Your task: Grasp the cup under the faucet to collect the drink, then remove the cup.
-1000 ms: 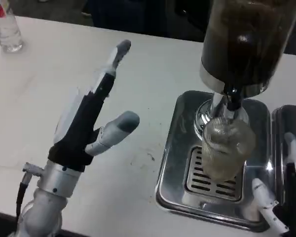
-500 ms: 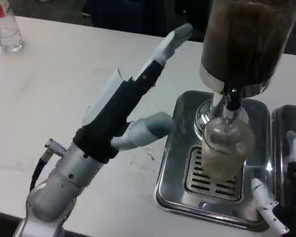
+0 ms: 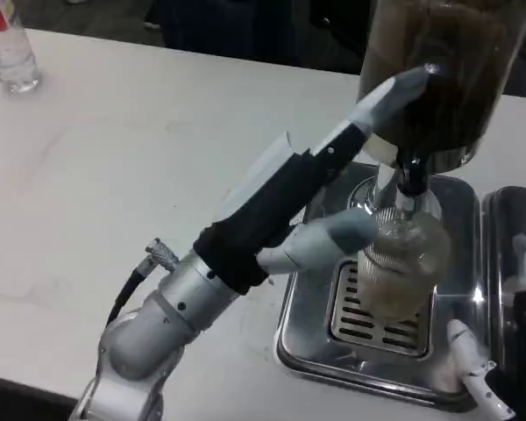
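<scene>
- Our left robot hand (image 3: 311,189), black in the palm with a white back and grey fingertips, reaches on its silver forearm (image 3: 162,329) from the lower left toward the dispenser. Its fingers are spread apart and hold nothing: one long finger (image 3: 394,92) lies up against the dark tank, and the thumb (image 3: 337,237) points at the cup's left side, right beside it. We cannot tell whether the thumb touches the cup.
- Our right robot hand (image 3: 500,351) shows only as white and black fingers at the lower right edge, near the tray's right corner. We cannot tell how they are set, spread or closed.
- The wide white bench (image 3: 114,167) carries everything.
- The tall drink dispenser with a dark brown tank (image 3: 456,53) stands at the upper right, its chrome faucet (image 3: 408,180) hanging below it.
- The shiny steel drip tray (image 3: 311,324) with a slotted grate (image 3: 368,320) sits beneath.
- The clear ribbed plastic cup (image 3: 401,263) stands upright on the grate, directly under the faucet.
- A clear plastic bottle with a red label (image 3: 7,44) stands at the far left corner, well apart from the rest.
</scene>
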Motion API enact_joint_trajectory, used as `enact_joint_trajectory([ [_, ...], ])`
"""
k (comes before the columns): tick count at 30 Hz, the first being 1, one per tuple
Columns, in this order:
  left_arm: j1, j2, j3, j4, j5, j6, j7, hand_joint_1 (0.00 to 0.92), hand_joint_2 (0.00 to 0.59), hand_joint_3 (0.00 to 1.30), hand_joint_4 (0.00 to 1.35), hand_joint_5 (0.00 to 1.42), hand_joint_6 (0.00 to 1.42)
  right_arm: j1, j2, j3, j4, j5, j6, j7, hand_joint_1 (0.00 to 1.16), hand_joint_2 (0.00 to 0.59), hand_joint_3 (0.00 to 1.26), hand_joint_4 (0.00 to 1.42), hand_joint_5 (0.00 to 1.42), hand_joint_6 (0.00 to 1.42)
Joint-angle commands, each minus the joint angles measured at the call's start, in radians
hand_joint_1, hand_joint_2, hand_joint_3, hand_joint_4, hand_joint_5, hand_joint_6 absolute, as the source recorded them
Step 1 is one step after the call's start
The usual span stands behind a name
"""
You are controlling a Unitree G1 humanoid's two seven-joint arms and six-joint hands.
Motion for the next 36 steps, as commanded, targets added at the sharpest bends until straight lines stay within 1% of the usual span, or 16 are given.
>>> enact_joint_trajectory([
  [1, -0.033, -0.023, -0.026, 0.012, 0.037, 0.009, -0.027, 0.0, 0.085, 0.0, 0.0, 0.0, 0.0, 0.009, 0.011, -0.005, -0.022, 0.004, -0.017, -0.018, 0.19, 0.401, 0.02, 0.0, 0.0, 0.13],
  [6, -0.032, -0.022, -0.04, 0.012, 0.062, 0.015, -0.049, 0.0, 0.086, 0.0, 0.0, 0.0, 0.0, 0.016, 0.015, -0.006, -0.026, 0.004, -0.018, -0.012, 0.19, 0.401, 0.02, 0.0, 0.0, 0.13],
  [13, -0.028, -0.007, -0.064, 0.0, 0.117, 0.005, -0.051, 0.0, 0.087, 0.0, 0.0, 0.01, 0.0, 0.003, 0.001, -0.004, -0.016, 0.025, -0.038, 0.018, 0.19, 0.4, 0.02, 0.0, 0.0, 0.13],
  [16, -0.035, 0.014, -0.068, -0.007, 0.193, -0.009, -0.027, 0.0, 0.088, 0.0, 0.0, 0.01, 0.0, -0.002, 0.001, -0.012, -0.016, 0.058, -0.046, 0.038, 0.19, 0.402, 0.02, 0.0, 0.0, 0.09],
  [19, -0.041, 0.026, -0.075, -0.006, 0.231, -0.015, -0.009, 0.0, 0.088, 0.0, 0.0, 0.01, 0.0, -0.01, 0.0, -0.02, -0.011, 0.086, -0.055, 0.055, 0.21, 0.404, 0.02, 0.0, 0.0, 0.07],
  [25, -0.052, 0.046, -0.086, -0.013, 0.295, -0.028, 0.028, 0.0, 0.09, 0.0, 0.0, 0.04, 0.01, -0.029, -0.004, -0.031, 0.012, 0.175, -0.095, 0.116, 0.22, 0.39, 0.0, 0.0, 0.0, 0.06],
  [26, -0.053, 0.048, -0.088, -0.014, 0.298, -0.029, 0.03, 0.0, 0.09, 0.0, 0.0, 0.04, 0.02, -0.033, -0.007, -0.031, 0.017, 0.192, -0.101, 0.133, 0.29, 0.354, 0.0, 0.0, 0.0, 0.01],
  [27, -0.054, 0.05, -0.09, -0.015, 0.298, -0.029, 0.031, 0.0, 0.09, 0.0, 0.0, 0.04, 0.02, -0.037, -0.011, -0.031, 0.022, 0.208, -0.106, 0.152, 0.35, 0.347, 0.0, 0.0, 0.0, 0.0],
  [28, -0.054, 0.053, -0.091, -0.016, 0.3, -0.029, 0.033, 0.0, 0.089, 0.0, 0.0, 0.04, 0.02, -0.042, -0.015, -0.031, 0.027, 0.224, -0.111, 0.171, 0.4, 0.322, 0.0, 0.0, 0.0, 0.0],
  [30, -0.053, 0.057, -0.092, -0.023, 0.301, -0.028, 0.036, 0.0, 0.088, 0.0, 0.0, 0.05, 0.02, -0.05, -0.021, -0.031, 0.035, 0.25, -0.117, 0.205, 0.45, 0.311, 0.0, 0.0, 0.0, 0.0],
  [32, -0.053, 0.058, -0.092, -0.027, 0.302, -0.026, 0.039, 0.0, 0.087, 0.0, 0.0, 0.05, 0.02, -0.065, -0.029, -0.031, 0.043, 0.288, -0.121, 0.256, 0.53, 0.27, 0.0, 0.0, 0.0, 0.0],
  [33, -0.051, 0.059, -0.093, -0.033, 0.298, -0.027, 0.039, 0.0, 0.087, 0.0, 0.0, 0.05, 0.02, -0.071, -0.031, -0.031, 0.046, 0.302, -0.122, 0.275, 0.55, 0.266, 0.0, 0.0, 0.0, 0.0],
  [35, -0.049, 0.06, -0.092, -0.046, 0.292, -0.027, 0.039, 0.0, 0.087, 0.0, 0.0, 0.05, 0.02, -0.092, -0.029, -0.03, 0.052, 0.33, -0.118, 0.313, 0.58, 0.241, 0.0, 0.0, 0.0, 0.0],
  [36, -0.048, 0.061, -0.092, -0.053, 0.288, -0.025, 0.038, 0.0, 0.086, 0.0, 0.0, 0.05, 0.02, -0.099, -0.028, -0.03, 0.054, 0.336, -0.116, 0.324, 0.59, 0.239, 0.0, 0.0, 0.0, 0.0],
])
